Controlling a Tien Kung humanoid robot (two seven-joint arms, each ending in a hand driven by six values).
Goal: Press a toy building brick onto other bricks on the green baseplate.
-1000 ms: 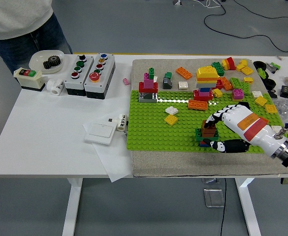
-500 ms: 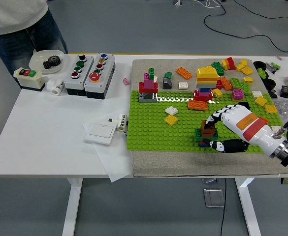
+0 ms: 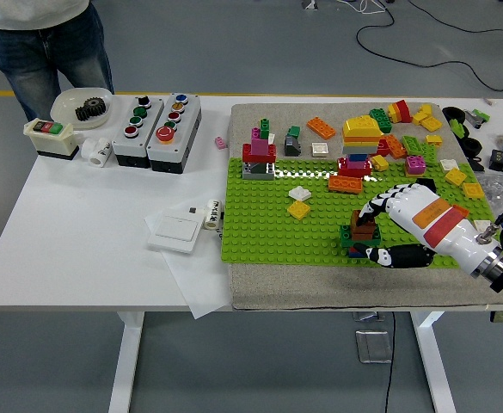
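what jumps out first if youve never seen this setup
The green baseplate strewn with bright bricks, a tall yellow-topped stack at its far side. Near its front edge, the robot's white right hand closes on a small brown stack.

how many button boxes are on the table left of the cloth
3: a small box with red and green buttons at far left, then two grey button boxes side by side.

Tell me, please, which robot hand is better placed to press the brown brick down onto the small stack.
The right robot hand: its fingers already close around the brown brick atop the small stack on the green baseplate. The left arm is out of view.
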